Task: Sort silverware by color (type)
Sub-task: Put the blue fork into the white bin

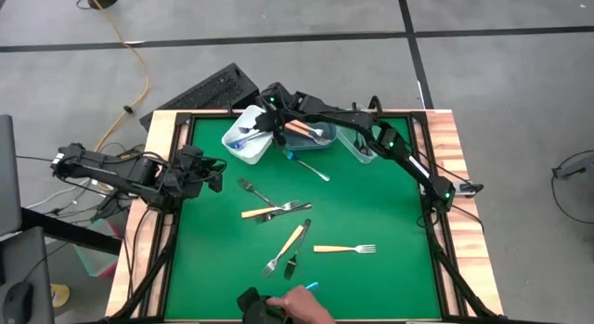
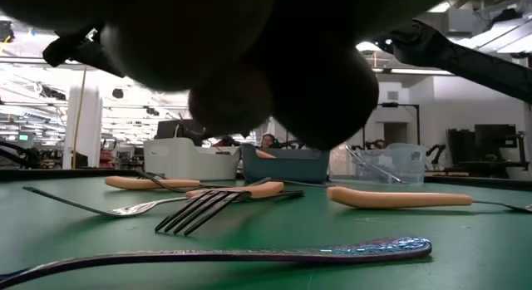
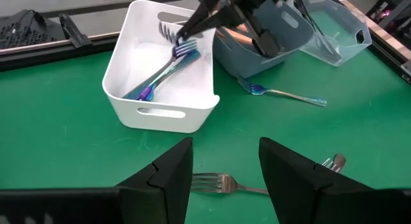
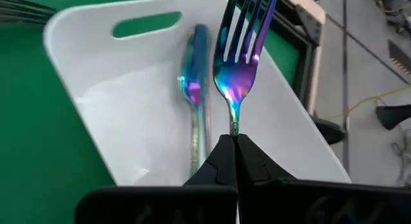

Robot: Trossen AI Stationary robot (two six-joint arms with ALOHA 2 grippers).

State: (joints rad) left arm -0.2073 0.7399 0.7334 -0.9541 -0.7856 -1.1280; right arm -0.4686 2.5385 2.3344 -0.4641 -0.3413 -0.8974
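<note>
My right gripper [image 4: 233, 139] is shut on an iridescent blue-purple fork [image 4: 239, 63] and reaches over the white bin [image 1: 243, 148] at the table's far side. Another iridescent utensil [image 4: 194, 102] lies on that bin's floor. Beside it stand a grey-blue bin [image 1: 314, 141] and a clear bin [image 1: 357, 146]. More silverware lies loose on the green table: an iridescent fork [image 1: 307, 166], orange-handled forks [image 1: 345, 249] and a silver fork [image 1: 255, 190]. My left gripper [image 3: 225, 166] waits open at the table's left, above a silver fork [image 3: 221, 183]. My right gripper pinches the fork's thin neck [image 4: 234, 126], just behind the head, between its two fingertips. The fork runs on in line with the fingers, tines pointing away from them. It is lifted clear, slanting down over the white bin; the fingers hide its handle.
A person's hand [image 1: 302, 304] reaches in at the table's near edge beside a small blue utensil [image 1: 312, 287]. A dark shape fills the top of the low view. A wooden rim [image 1: 162, 129] frames the table, and a black box lies beyond its far-left corner.
</note>
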